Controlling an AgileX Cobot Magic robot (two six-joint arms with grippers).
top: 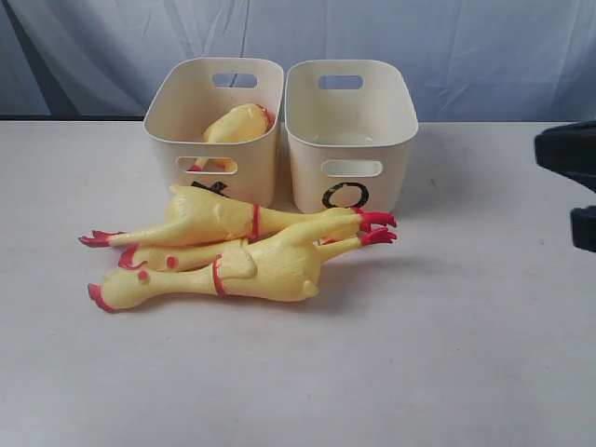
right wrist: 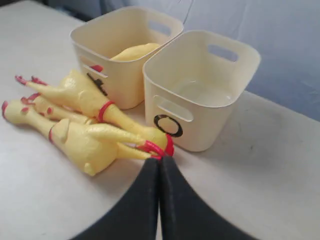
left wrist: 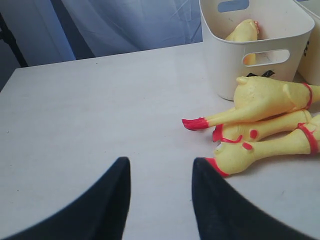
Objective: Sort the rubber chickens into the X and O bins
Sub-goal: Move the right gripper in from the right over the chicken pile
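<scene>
Writing: only the bin marks. Black O (top: 345, 196) on the front of the O bin (top: 391, 168) reads clean. Black X (top: 207, 187) on the X bin (top: 158, 158) is mostly covered by a chicken lying in front of it; only the top strokes show. No brand or other text visible.

Chickens:
- one in the X bin (top: 237, 126), leaning on the bin's right wall, lower part hidden by the front wall, a bit of it showing through the handle slot
- rear chicken (top: 223, 219) on the table (top: 447, 354), just in front of both bins, red collar, head end towards the O bin
- front chicken (top: 251, 270) alongside it, touching, red collar, lying the other way round, with its comb on the left and its feet on the right
- middle chicken (top: 177, 256) wedged between those two, only its head end exposed, so can't judge its length

O bin looks empty inside. The bins stand side by side, walls touching or nearly so.

Left tool (left wrist: 161, 161): fingers spread, nothing between them, over bare table and well apart from the pile.
Right tool (right wrist: 159, 162): fingers pressed together, nothing in them, tips high above the table and well clear of the pile. In the exterior view the right arm (top: 568, 158) is just a dark shape cut off at the edge.
</scene>
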